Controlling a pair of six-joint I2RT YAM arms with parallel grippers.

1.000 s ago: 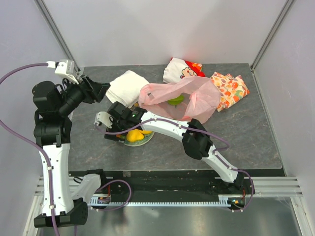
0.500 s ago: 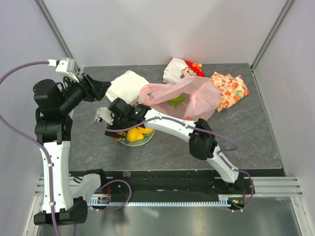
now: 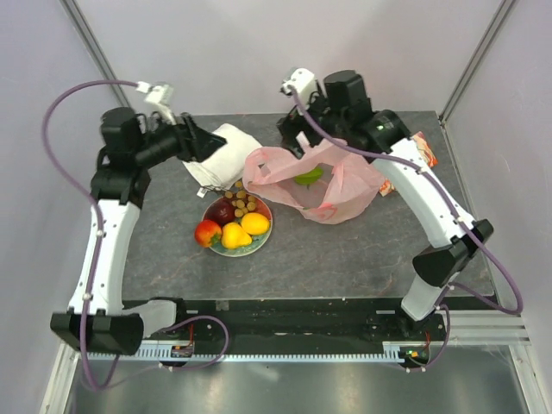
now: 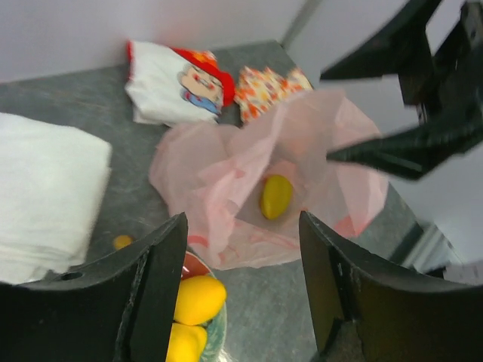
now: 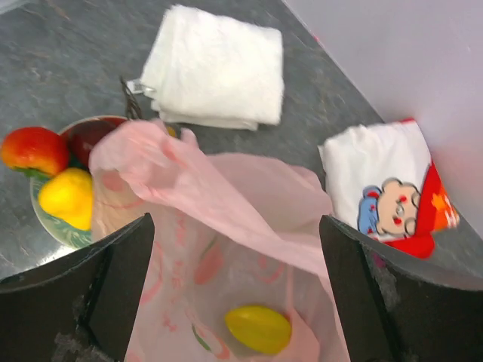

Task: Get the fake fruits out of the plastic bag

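The bag [image 3: 345, 185] is spread on the table [image 3: 345, 250] with its mouth open upward, between the plate [image 3: 246, 251] and the patterned cloth [image 4: 268, 87]. One yellow-green piece [image 3: 308, 177] is seen lying inside it. The other fruits are gathered on the plate, just beside the bag's near-left edge: an apple [image 3: 207, 233], a pear [image 3: 233, 236], an orange [image 3: 255, 223], a plum [image 3: 223, 212] and grapes [image 3: 242, 200]. A small orange bit [image 4: 122, 242] is seen on the table by the towel [image 3: 220, 151].

The right gripper [image 5: 235, 222] is held above the bag's mouth, its jaws spread as wide as they go — nothing is gripped. The left gripper [image 4: 241, 219] is held over the towel and pointed toward the bag, its jaws parted fairly wide — nothing is held between them. The cartoon cloth [image 4: 177, 83] is seen just behind the bag's far edge.
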